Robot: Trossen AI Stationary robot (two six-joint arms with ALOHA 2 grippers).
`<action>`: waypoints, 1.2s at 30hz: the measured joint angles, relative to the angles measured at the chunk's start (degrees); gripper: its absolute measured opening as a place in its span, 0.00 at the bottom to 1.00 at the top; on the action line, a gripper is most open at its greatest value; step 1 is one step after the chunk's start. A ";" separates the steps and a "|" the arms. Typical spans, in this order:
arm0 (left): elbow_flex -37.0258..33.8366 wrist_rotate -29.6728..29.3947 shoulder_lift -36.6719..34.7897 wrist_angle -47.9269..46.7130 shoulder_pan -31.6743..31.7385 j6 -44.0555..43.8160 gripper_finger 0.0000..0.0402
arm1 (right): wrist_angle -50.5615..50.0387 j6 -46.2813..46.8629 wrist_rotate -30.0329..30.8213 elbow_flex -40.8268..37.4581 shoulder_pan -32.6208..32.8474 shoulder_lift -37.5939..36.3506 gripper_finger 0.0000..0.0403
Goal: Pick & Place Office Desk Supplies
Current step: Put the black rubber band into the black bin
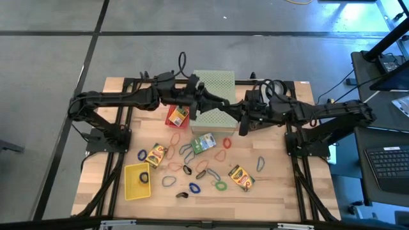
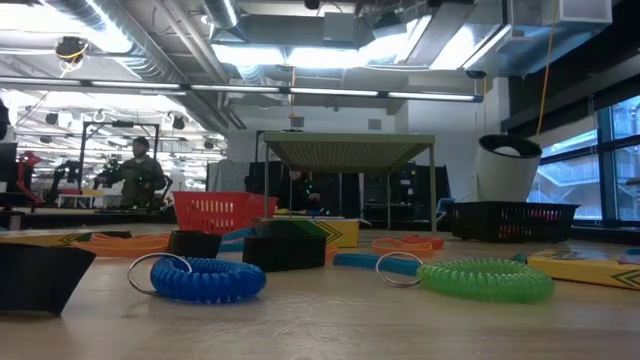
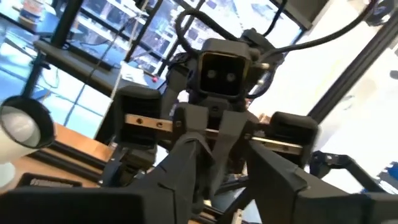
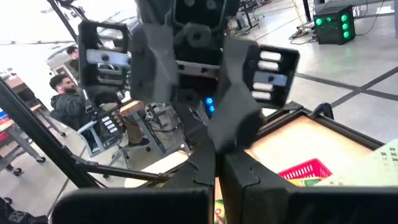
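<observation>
Grey floor surrounds a pale wooden bench (image 1: 281,191) strewn with small desk supplies. At its left front sits a yellow tray (image 1: 135,183) with a black band (image 1: 144,177) inside. Beside it lie a crayon box (image 1: 156,154), blue bands (image 1: 142,154) and orange bands (image 1: 174,138). Further back, a red basket (image 1: 177,115) holds another yellow-and-green box (image 1: 179,114). Behind the middle, a pale green perforated stand rests on the bench beneath the two grippers. The left gripper (image 1: 203,96) reaches over it from the left and the right gripper (image 1: 243,115) from the right; each wrist view faces the other arm, and the left gripper's fingers are slightly apart, the right gripper's together. In front of the stand lies a green card box (image 1: 203,143), with a red band (image 1: 227,143), a green coil (image 1: 220,186), a third crayon box (image 1: 241,177) and a grey loop (image 1: 261,164) further right. From bench level, a blue coil (image 2: 205,279) and the green coil (image 2: 483,279) fill the foreground, and a person (image 2: 138,172) sits far off
</observation>
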 joint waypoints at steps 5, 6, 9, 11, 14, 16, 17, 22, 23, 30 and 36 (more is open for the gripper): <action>3.20 2.56 0.00 -3.78 0.64 0.02 0.38 | -2.62 1.11 -0.05 -0.02 -1.50 -1.33 0.01; 4.19 3.01 0.00 -5.46 0.83 0.61 0.38 | -3.67 1.14 -0.06 -0.02 -1.91 -1.89 0.01; 6.65 3.96 0.00 -11.06 1.31 3.35 0.38 | -6.28 1.30 -0.05 -0.02 -3.06 -3.67 0.01; 8.30 4.55 0.04 -15.58 1.64 4.58 0.37 | -8.64 1.85 -0.05 -0.02 -3.77 -5.10 0.01; 9.88 5.06 0.03 -21.18 1.92 6.39 0.36 | -14.35 3.72 -0.06 -0.02 -4.83 -7.63 0.01; 10.56 5.58 0.04 -25.72 1.92 7.60 0.35 | -18.60 5.45 -0.09 -0.02 -5.49 -9.21 0.01; 10.89 5.90 0.05 -28.43 1.91 8.27 0.35 | -20.99 6.26 -0.21 -0.02 -5.81 -9.98 0.01; 12.18 5.90 0.07 -44.13 1.11 13.70 0.33 | -37.30 11.59 -1.66 -0.02 -7.93 -13.18 0.01; 12.18 5.85 0.07 -47.08 0.89 14.73 0.32 | -40.49 12.41 -2.09 -0.02 -8.36 -13.53 0.01; 12.18 0.27 0.09 -60.23 -1.40 21.88 0.29 | -57.82 14.56 -6.13 -0.02 -11.75 -13.22 0.01; 10.38 -7.57 0.09 -60.68 -4.14 25.85 0.27 | -65.77 11.66 -8.84 -0.70 -15.93 -10.48 0.01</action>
